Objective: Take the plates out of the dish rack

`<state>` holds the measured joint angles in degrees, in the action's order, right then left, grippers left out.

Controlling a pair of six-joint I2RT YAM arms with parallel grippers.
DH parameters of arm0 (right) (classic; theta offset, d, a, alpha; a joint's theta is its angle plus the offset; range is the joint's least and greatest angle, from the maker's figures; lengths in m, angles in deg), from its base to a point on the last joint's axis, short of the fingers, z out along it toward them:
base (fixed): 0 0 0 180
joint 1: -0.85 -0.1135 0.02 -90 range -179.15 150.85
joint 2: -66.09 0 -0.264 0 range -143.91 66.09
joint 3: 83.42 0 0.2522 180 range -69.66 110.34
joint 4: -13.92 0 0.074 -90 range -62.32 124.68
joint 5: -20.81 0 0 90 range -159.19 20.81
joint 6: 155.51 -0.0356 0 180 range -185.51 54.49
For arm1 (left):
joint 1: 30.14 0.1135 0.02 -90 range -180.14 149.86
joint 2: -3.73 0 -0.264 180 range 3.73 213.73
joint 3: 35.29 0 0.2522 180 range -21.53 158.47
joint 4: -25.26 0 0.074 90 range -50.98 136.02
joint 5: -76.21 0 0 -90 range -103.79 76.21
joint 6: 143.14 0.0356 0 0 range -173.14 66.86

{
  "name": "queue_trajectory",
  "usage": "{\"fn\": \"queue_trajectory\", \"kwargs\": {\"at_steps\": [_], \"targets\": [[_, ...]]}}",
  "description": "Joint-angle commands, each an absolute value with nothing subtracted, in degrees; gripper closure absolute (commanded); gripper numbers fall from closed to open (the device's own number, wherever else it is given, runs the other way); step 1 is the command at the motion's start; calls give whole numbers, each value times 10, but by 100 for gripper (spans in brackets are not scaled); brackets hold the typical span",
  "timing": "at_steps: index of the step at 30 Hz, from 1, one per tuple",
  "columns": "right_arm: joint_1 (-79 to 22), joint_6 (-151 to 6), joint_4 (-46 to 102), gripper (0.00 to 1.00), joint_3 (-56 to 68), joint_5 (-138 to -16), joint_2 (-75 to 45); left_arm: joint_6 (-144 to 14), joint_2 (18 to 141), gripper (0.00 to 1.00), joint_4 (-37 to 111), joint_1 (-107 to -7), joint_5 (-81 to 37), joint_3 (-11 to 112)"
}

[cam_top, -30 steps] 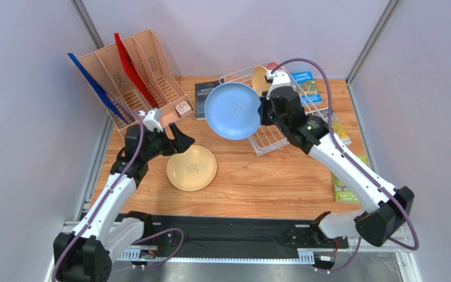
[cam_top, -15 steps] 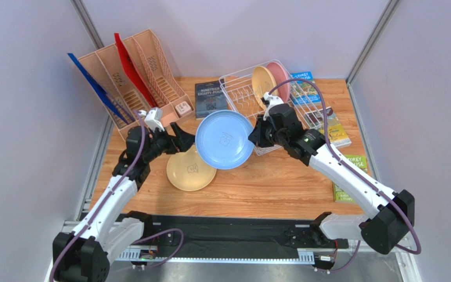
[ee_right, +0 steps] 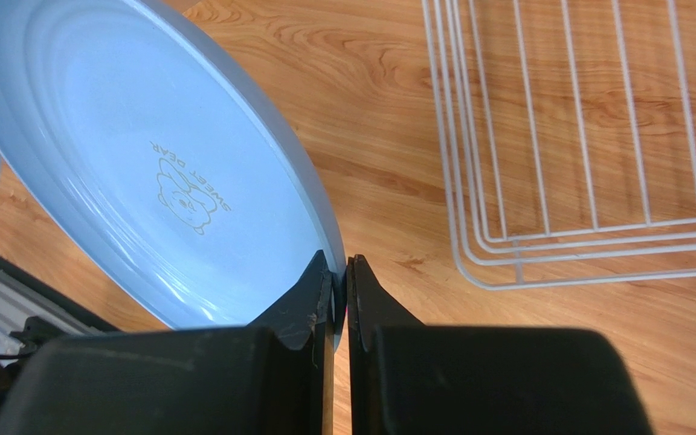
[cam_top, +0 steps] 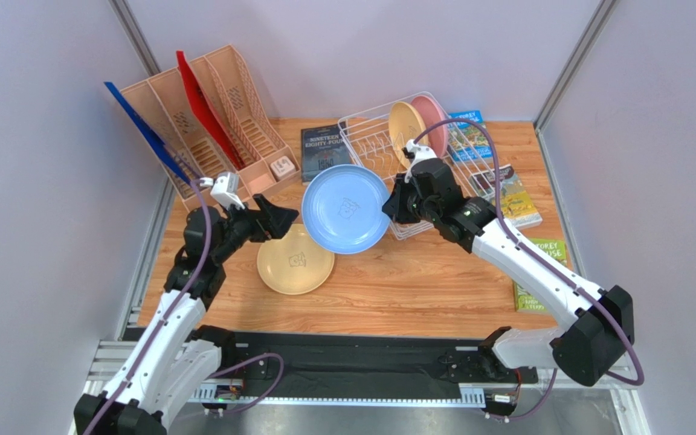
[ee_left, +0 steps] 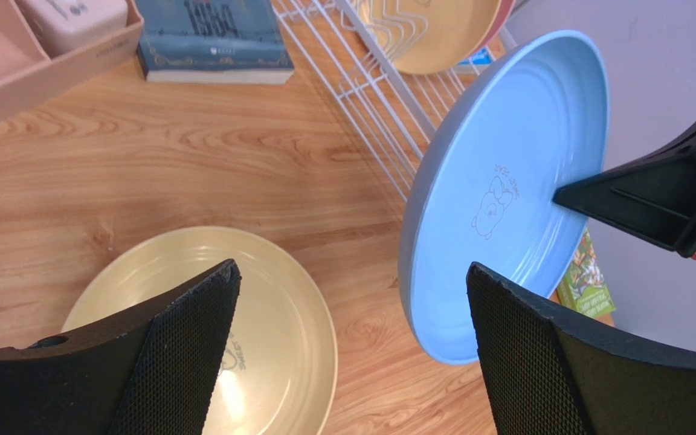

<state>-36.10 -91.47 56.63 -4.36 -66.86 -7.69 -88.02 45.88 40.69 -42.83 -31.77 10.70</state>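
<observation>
My right gripper point(cam_top: 393, 207) point(ee_right: 341, 263) is shut on the rim of the light blue plate point(cam_top: 346, 208) point(ee_right: 170, 181) point(ee_left: 506, 199). It holds the plate tilted in the air, left of the white wire dish rack point(cam_top: 374, 136) point(ee_right: 551, 136). A tan-yellow plate point(cam_top: 405, 122) and a pink plate point(cam_top: 433, 113) stand upright at the rack's back. The pale yellow plate point(cam_top: 295, 259) point(ee_left: 279, 326) lies flat on the table. My left gripper point(cam_top: 279, 217) point(ee_left: 352, 267) hangs wide open above it, just left of the blue plate, with nothing between its fingers.
A peach file organiser point(cam_top: 215, 109) with a blue and a red folder stands at the back left, with a small white box point(cam_top: 281, 168) at its foot. A dark book point(cam_top: 322, 149) lies behind the plates. More books point(cam_top: 470, 136) point(cam_top: 538, 272) lie along the right side.
My right gripper has carried the blue plate from in front of the rack leftwards and lower, towards the left gripper. The left gripper has shifted slightly and stays open.
</observation>
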Motion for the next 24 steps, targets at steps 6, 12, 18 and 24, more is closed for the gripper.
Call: {"fn": "queue_trajectory", "kwargs": {"at_steps": [6,12,18,24], "targets": [[-361,-950,481,97,-29,-778,-104,-910,536,4,318,-440,-358,93],[-363,-961,468,97,-22,-840,-130,-909,562,29,298,-455,-353,103],[-364,-957,467,88,-20,-833,-135,-892,565,100,350,-463,-323,113],[-362,-926,503,25,10,-762,-138,-875,527,100,429,-463,-240,113]]}}
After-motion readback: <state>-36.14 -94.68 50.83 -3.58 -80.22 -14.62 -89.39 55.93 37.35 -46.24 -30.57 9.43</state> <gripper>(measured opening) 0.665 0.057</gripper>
